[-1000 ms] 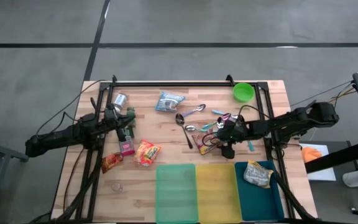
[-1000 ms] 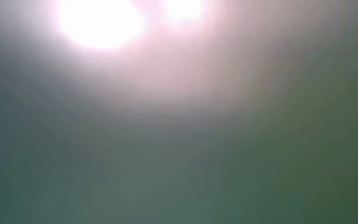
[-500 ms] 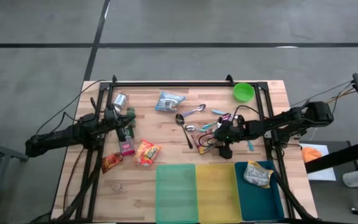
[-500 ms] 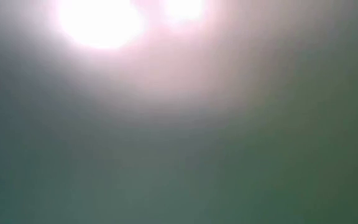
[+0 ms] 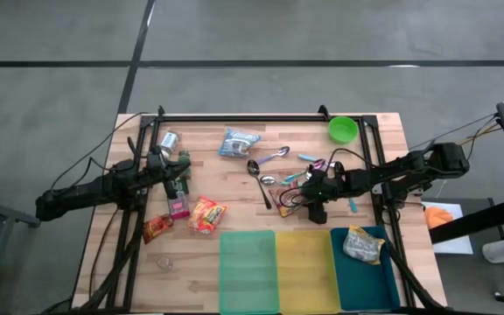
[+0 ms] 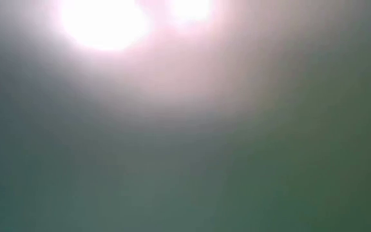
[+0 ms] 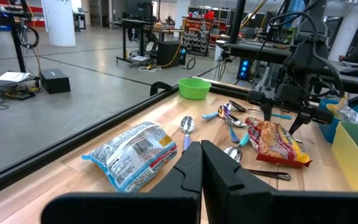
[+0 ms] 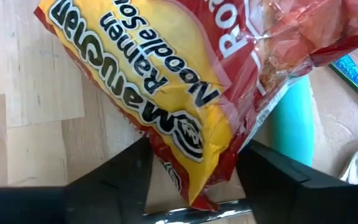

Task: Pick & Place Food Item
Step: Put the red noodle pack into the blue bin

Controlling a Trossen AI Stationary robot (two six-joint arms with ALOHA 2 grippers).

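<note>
The right gripper (image 8: 194,177) stands over the ramen packet (image 8: 185,81), its fingers apart on either side of the packet's lower corner; contact is not clear. The left gripper (image 7: 201,163) waits, fingers together. The low view shows only glare.
</note>
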